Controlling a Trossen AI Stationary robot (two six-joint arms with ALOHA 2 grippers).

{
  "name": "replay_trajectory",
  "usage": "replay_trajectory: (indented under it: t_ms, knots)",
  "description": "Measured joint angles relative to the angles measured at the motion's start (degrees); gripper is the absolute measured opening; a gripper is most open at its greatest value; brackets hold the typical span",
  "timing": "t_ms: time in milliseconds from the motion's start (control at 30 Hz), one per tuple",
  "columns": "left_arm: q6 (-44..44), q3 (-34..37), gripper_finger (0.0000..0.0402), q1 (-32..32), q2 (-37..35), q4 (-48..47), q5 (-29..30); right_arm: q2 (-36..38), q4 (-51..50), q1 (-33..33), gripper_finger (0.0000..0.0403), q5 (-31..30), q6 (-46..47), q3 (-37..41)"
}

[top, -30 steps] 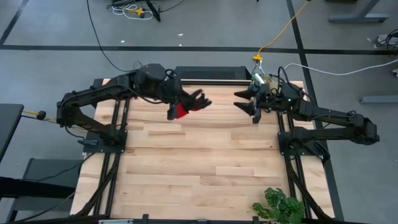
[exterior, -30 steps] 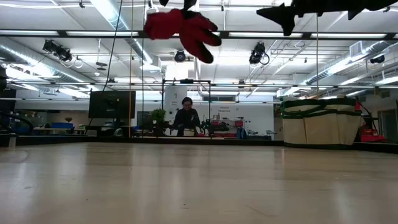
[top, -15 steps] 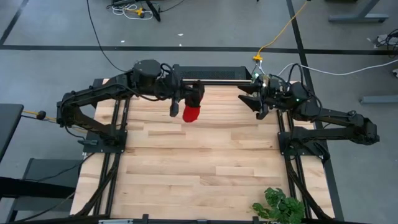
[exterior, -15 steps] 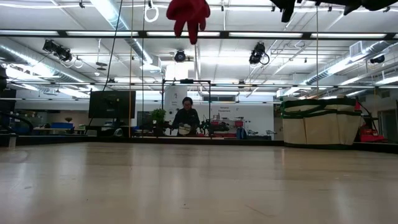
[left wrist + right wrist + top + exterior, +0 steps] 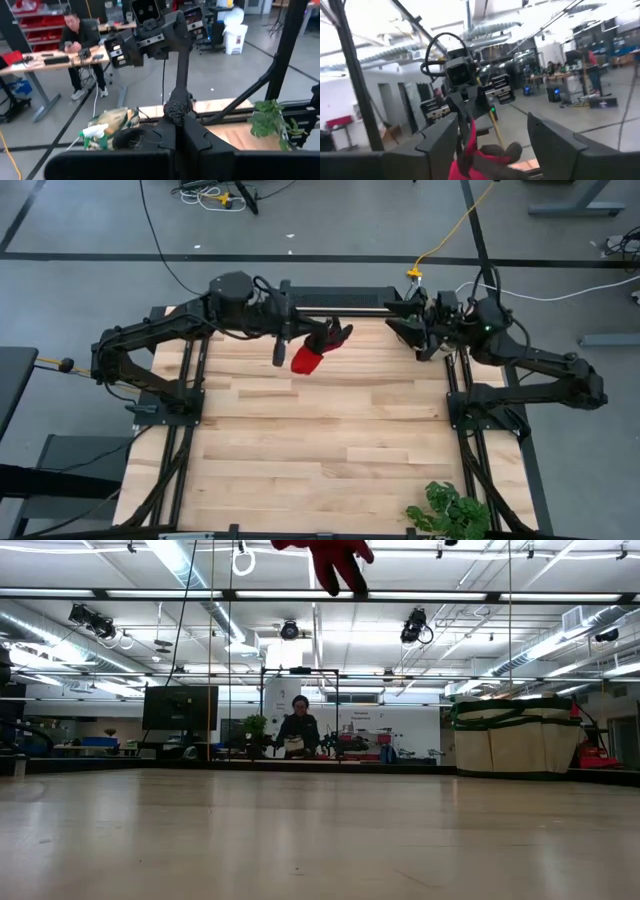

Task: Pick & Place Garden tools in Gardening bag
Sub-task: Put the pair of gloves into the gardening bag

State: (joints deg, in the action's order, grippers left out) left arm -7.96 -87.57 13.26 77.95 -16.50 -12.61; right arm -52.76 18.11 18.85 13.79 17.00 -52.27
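High view: left gripper [image 5: 322, 340] holds red-and-black glove [image 5: 308, 358] above table [image 5: 320, 440]

Grey concrete floor [image 5: 330, 220] crossed by black cables [image 5: 160, 240]; fluorescent strips [image 5: 180, 560] overhead; a person [image 5: 298, 730] sits at a far desk [image 5: 55, 62].

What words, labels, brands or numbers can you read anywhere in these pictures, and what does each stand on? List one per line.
None can be read.
Glove, held by the left gripper: no print shows.
Bag: no label shows.
Spray bottle: any label is too blurred.
Screen in the room behind: dark, no text.
Right gripper: no marking legible.
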Motion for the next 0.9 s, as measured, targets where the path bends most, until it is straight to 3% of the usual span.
replay_trajectory:
  t_ms: [233, 567, 900]
  knots:
    - [1.32, 0.00, 0.0006, 0.00, 0.00, 0.95, -0.82, -6.22, -7.25, 0.00, 0.0240, 5.00, -4.93, -7.77]
    - [1.72, 0.00, 0.0006, -0.03, 0.00, 0.92, -1.75, -11.13, -8.09, 0.08, 0.0240, 6.68, -5.86, -8.30]
    - [1.84, 0.00, 0.0006, -0.03, 0.00, 1.25, -10.25, -14.45, -7.97, 0.45, 0.0240, 12.40, -7.45, -8.30]
